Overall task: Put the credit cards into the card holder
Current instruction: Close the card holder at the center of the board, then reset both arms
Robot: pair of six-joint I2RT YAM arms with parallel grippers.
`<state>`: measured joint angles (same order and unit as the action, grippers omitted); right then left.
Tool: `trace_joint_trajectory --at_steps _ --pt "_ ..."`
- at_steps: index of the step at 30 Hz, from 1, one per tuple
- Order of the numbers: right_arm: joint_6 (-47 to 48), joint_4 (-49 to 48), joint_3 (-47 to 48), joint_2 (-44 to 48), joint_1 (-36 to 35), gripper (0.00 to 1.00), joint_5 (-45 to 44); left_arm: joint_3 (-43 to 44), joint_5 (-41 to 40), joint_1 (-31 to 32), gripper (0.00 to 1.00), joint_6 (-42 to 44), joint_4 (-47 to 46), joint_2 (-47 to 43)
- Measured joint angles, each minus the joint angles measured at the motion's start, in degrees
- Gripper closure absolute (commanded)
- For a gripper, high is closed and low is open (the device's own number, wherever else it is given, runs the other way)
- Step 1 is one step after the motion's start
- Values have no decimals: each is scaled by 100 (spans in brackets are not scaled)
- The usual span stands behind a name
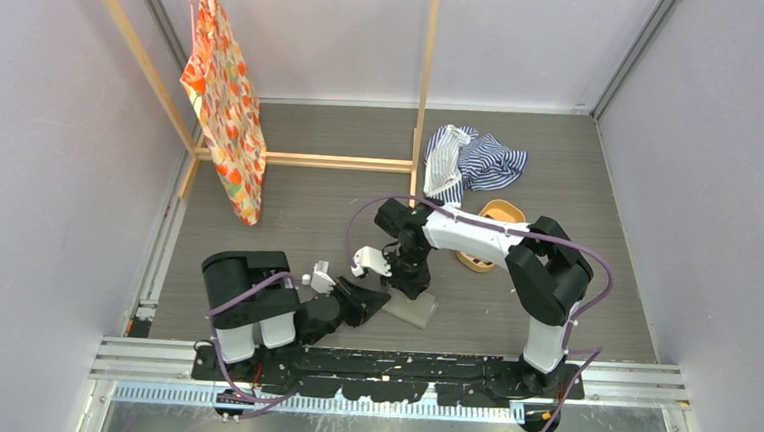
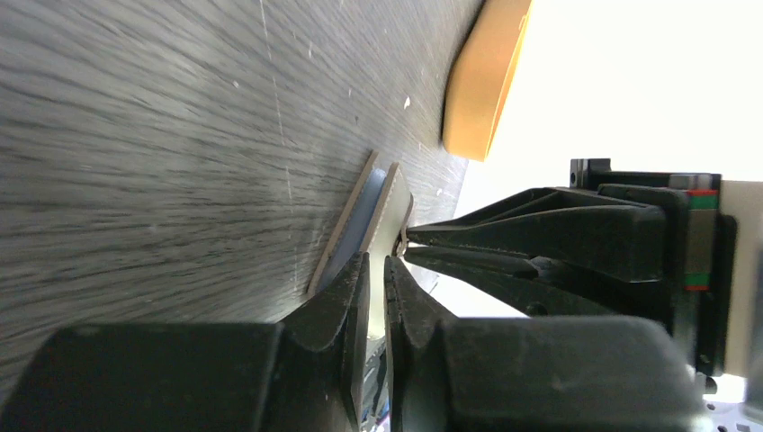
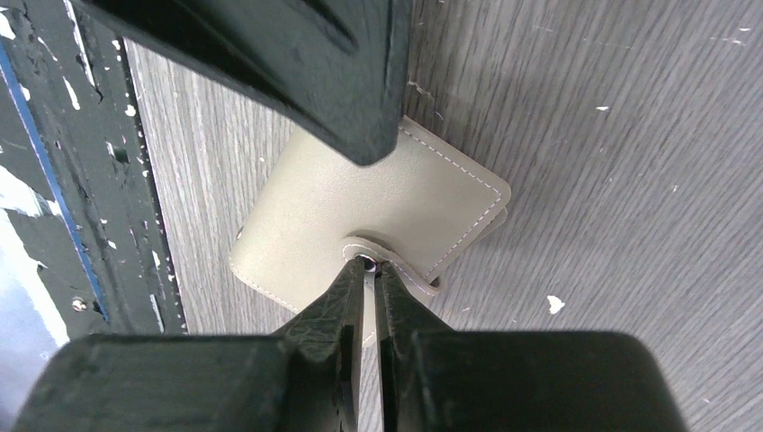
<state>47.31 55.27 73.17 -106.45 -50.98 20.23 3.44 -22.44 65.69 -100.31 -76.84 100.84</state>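
Note:
The card holder (image 3: 360,198), a grey-taupe folded wallet with white stitching, lies flat on the table (image 1: 574,288) near the front edge, also seen as the card holder (image 1: 414,309) from above. My right gripper (image 3: 369,267) points down at its closing tab, shut with its tips pinched at the small metal snap. My left gripper (image 2: 376,270) comes in low from the left, shut on the edge of the upper cover (image 2: 393,202). A bluish layer (image 2: 364,225) shows between the two covers; I cannot tell whether it is a card. No loose credit cards are in view.
An oval orange-tan tray (image 1: 499,212) sits behind the right arm, partly hidden. A striped cloth (image 1: 474,160) lies further back. A wooden frame (image 1: 426,88) stands at the rear with a patterned bag (image 1: 226,106) hanging on its left.

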Motion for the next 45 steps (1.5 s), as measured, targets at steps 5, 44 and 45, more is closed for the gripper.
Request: trace_joint_trajectory --at_steps 5,44,45 --pt "-350 74 125 -83 -175 86 -337 -205 -57 -168 85 278 997 -1097" --pt "-485 -133 -361 3386 4170 18 1445 3040 3665 -2723 0 5184 7938 -4457" --pt "-577 -138 -400 3550 4452 14 1515 3213 3768 -2798 0 5313 7956 -4419"
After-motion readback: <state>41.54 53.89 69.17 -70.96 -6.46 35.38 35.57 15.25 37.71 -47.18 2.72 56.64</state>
